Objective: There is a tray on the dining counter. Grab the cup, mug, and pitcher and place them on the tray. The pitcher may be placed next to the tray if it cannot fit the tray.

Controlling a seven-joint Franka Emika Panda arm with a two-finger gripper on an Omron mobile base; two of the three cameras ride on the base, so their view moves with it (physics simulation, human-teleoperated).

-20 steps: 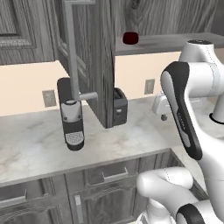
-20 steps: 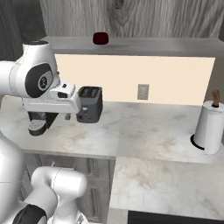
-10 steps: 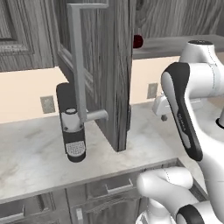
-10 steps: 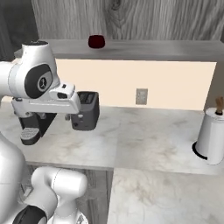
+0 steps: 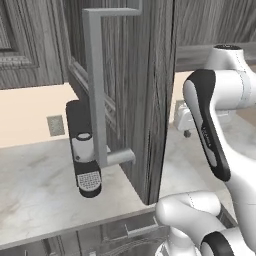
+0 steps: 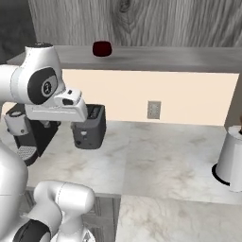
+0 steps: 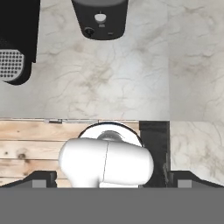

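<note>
Since a second ago the left base view has shifted, so the base has driven: the cabinet door (image 5: 145, 95) looms nearer and hides the shelf behind it, beside the coffee machine (image 5: 84, 150). From the right base view the mug (image 6: 102, 48) sits on the shelf (image 6: 156, 57), well above the folded arm, so I judge fetching it is the step in hand, calling for a high reach. Looking down on the worktop (image 7: 131, 70) and toaster (image 7: 99, 17), the hand view shows the jaws released, grasping nothing.
</note>
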